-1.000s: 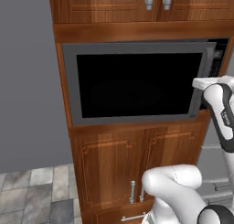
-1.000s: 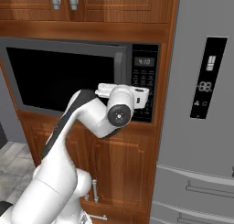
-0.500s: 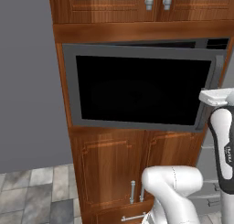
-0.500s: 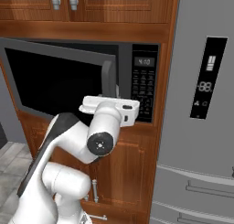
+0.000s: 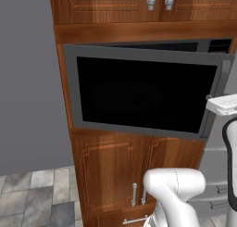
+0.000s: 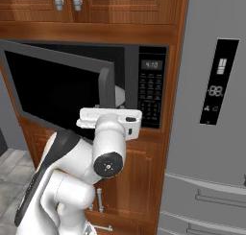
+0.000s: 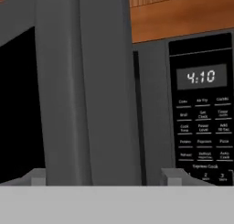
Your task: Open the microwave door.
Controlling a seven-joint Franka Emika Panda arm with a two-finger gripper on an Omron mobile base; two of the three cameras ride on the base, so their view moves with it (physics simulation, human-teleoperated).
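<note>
Grey microwave door (image 5: 143, 98) ajar | claw (image 7: 103, 176) wide, fingertips (image 7: 37, 176) either side of handle bar (image 7: 87, 86)

Arm (image 6: 72, 167): glossy white rounded link shells, dark grey/black bands at the joints. Wrist joint cap (image 6: 108, 165) is a dark grey disc with a small light centre dot. Flat white hand block (image 6: 111, 120) on top, small dark slot on its face. No cables visible.
</note>
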